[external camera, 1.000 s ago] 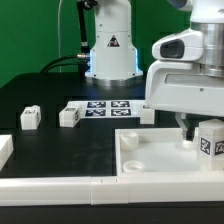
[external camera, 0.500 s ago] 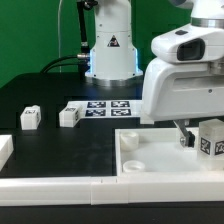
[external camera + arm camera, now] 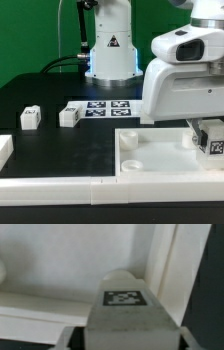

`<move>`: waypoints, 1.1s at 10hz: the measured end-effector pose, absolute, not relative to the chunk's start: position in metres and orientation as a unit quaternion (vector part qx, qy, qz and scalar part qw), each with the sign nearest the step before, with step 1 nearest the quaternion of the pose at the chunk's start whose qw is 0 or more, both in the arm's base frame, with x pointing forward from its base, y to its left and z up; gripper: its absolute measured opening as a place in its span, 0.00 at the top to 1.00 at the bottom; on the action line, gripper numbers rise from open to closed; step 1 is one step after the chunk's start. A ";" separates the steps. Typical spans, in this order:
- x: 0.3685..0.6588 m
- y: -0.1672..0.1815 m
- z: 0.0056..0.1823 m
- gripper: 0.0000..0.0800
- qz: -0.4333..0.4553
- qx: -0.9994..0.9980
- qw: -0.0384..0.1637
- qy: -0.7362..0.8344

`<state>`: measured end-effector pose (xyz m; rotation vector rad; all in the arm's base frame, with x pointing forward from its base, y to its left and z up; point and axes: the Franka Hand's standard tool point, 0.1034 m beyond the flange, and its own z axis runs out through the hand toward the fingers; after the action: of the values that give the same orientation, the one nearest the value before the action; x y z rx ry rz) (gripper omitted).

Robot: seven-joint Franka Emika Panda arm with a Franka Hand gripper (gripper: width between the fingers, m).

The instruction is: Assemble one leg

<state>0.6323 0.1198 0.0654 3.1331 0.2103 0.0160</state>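
Observation:
My gripper (image 3: 207,130) is shut on a leg (image 3: 213,141), a small white block with a black-and-white tag, and holds it upright over the right end of the large white tray-like panel (image 3: 150,156). In the wrist view the leg (image 3: 125,303) fills the middle, tag face up, with my gripper (image 3: 125,339) clamped on its two sides. Its rounded tip is close to the panel's raised rim (image 3: 165,274). Whether the leg touches the panel is hidden. Two more legs (image 3: 30,117) (image 3: 69,115) lie on the black table at the exterior view's left.
The marker board (image 3: 105,106) lies behind the legs near the robot base (image 3: 110,50). A white part (image 3: 5,150) sits at the exterior view's far left. A long white rail (image 3: 60,186) runs along the front edge.
My gripper has closed on the leg at the panel's right end; the hand now covers more of the leg. The loose legs have not moved.

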 end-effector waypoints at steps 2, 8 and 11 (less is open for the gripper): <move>0.632 0.120 0.065 0.64 0.006 0.999 0.000 0.051; 0.633 0.118 0.065 0.64 0.013 0.943 -0.012 -0.333; 0.632 0.117 0.065 0.63 0.015 0.882 -0.009 -0.472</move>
<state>0.6317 0.1167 0.0652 2.7856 -1.4910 0.0479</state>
